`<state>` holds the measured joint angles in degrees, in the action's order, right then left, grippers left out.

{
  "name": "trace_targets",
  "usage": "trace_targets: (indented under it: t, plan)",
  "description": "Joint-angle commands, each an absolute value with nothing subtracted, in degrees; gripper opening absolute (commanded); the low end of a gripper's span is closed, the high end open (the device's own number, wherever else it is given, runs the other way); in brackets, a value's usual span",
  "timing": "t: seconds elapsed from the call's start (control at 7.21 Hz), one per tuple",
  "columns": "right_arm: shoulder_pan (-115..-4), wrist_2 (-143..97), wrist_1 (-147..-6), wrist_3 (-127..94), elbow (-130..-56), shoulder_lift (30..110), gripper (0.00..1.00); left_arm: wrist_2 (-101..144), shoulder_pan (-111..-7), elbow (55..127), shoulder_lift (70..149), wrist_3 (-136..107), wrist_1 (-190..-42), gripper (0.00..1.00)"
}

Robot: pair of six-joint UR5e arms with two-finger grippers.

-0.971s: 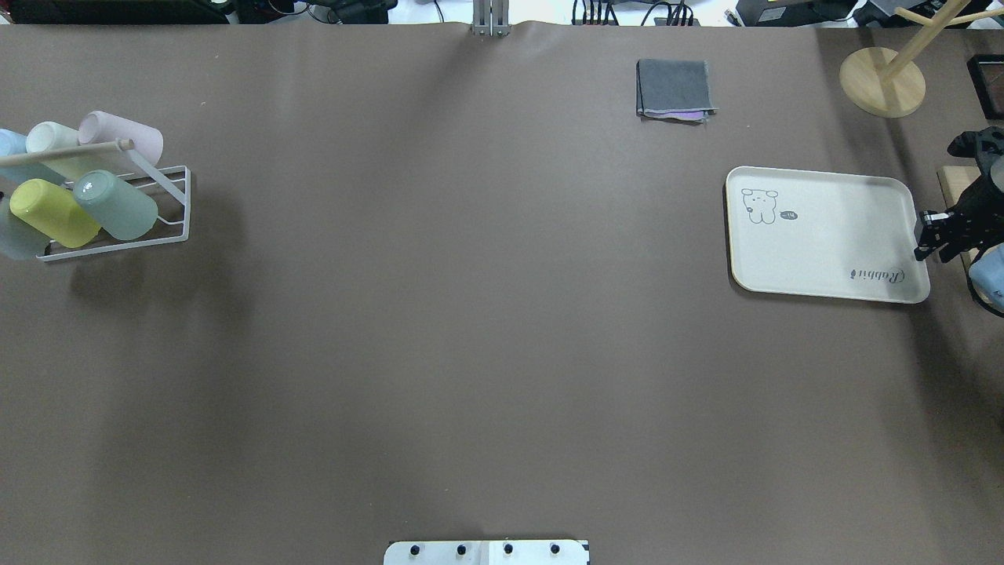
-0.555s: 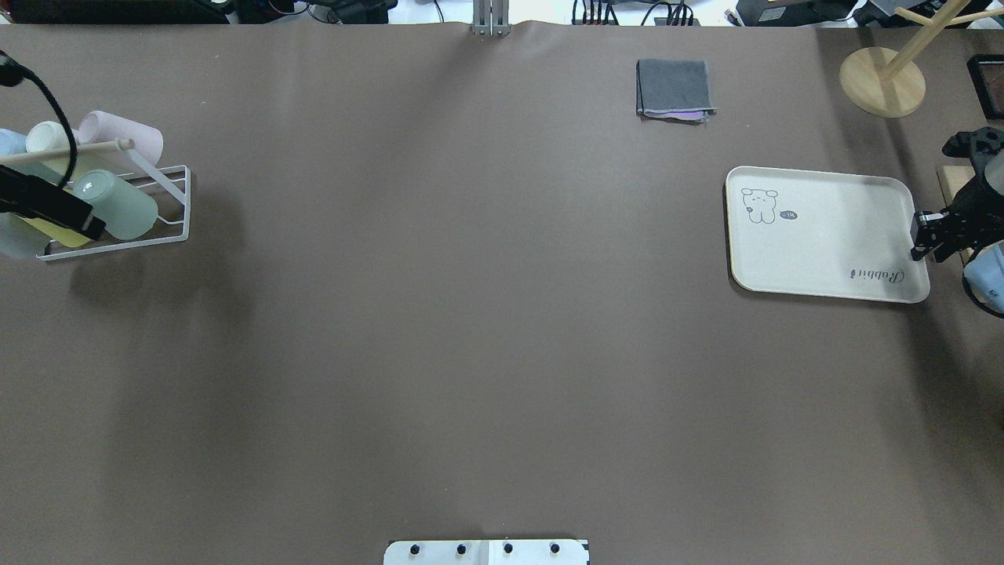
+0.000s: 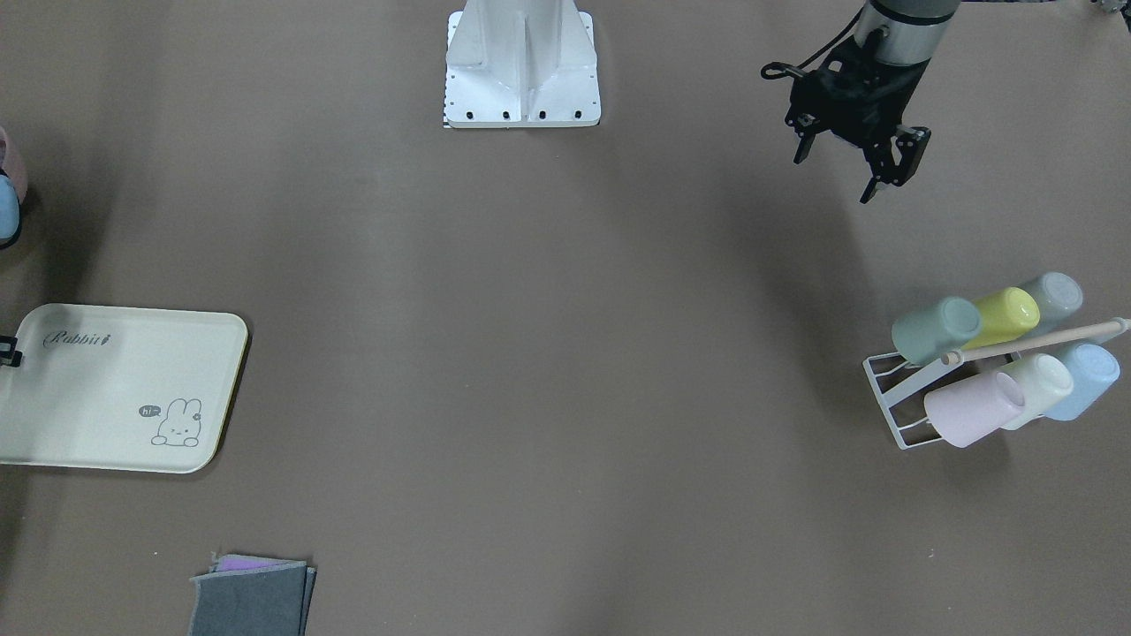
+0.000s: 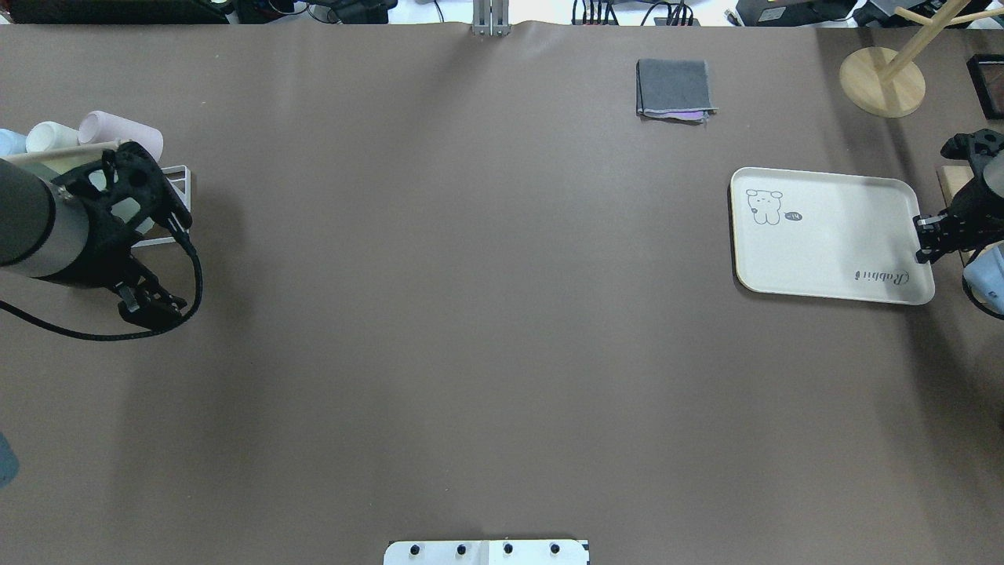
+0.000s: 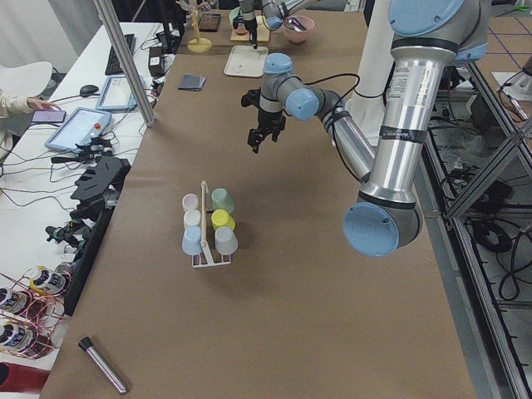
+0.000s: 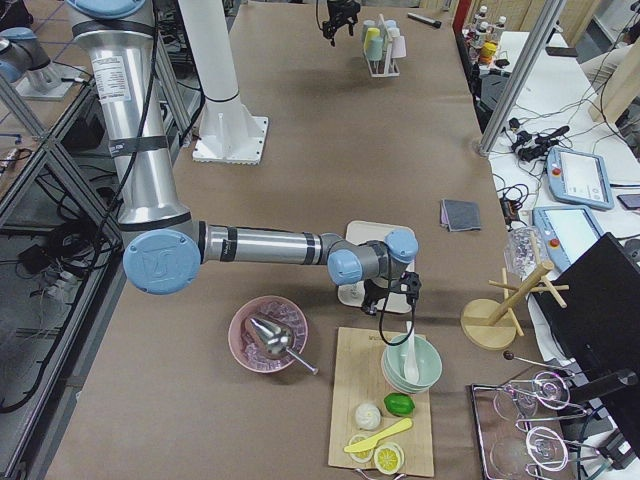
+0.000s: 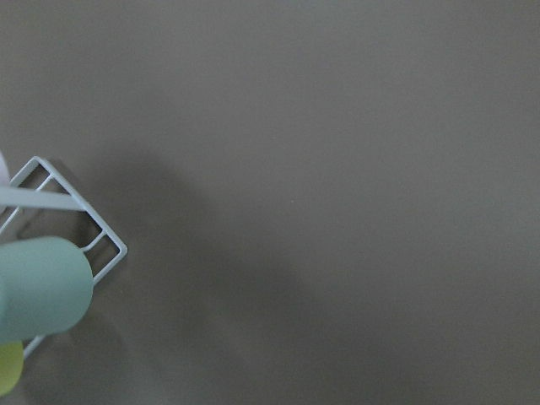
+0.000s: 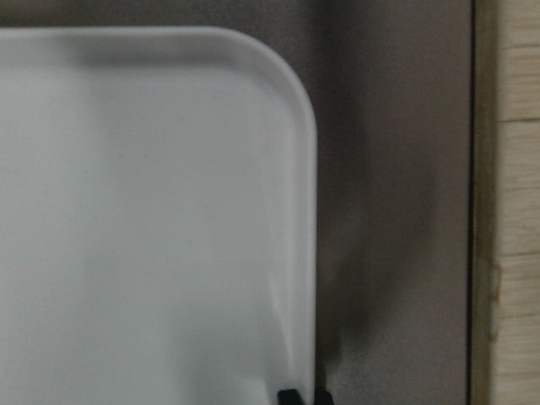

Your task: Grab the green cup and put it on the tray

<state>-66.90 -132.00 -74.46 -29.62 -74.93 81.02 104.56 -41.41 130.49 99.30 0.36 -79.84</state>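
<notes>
The left tool (image 3: 835, 175), spread and empty at upper right, must next lower onto the racked green cup (image 3: 935, 329).

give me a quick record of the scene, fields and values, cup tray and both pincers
green cup: on the white wire rack, next to a yellow-green cup
tray: nothing on it, far across the table from the rack
left pincer: open, empty, in the air short of the rack
right pincer: at the tray's edge, open or shut unclear
task step: cup not yet picked up
</notes>
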Motion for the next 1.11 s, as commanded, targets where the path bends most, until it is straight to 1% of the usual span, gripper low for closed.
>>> trace_targets:
  t: [0.0, 0.14, 0.28, 0.55, 0.69, 0.83, 0.97]
  plan:
    - [-67.2, -133.9, -74.4, -29.5, -75.4, 81.2, 0.00, 92.2, -36.1, 130.8, 97.0, 17.0, -80.1, 0.98]
    - [-68.1, -136.1, -74.2, -29.4, -76.0, 81.4, 0.00, 87.3, -33.7, 130.9, 96.0, 22.0, -80.0, 0.98]
    - [-69.3, -138.2, -74.2, -28.7, -78.1, 81.6, 0.00, 81.4, -30.8, 130.5, 95.8, 26.7, -79.8, 0.98]
    - [-70.0, -140.0, -74.2, -28.6, -87.1, 86.8, 0.00, 69.8, -28.1, 129.9, 94.5, 39.8, -79.8, 0.98]
    - [-70.0, -140.4, -74.3, -28.5, -90.5, 88.1, 0.00, 62.9, -25.3, 128.1, 93.5, 42.5, -79.8, 0.98]
    - [-70.0, -144.5, -74.2, -28.5, -91.8, 88.3, 0.00, 54.1, -22.3, 126.4, 91.5, 44.6, -79.9, 0.98]
    - [-70.1, -146.8, -74.2, -28.6, -93.8, 88.8, 0.00, 48.8, -21.6, 124.9, 90.8, 47.0, -79.8, 0.98]
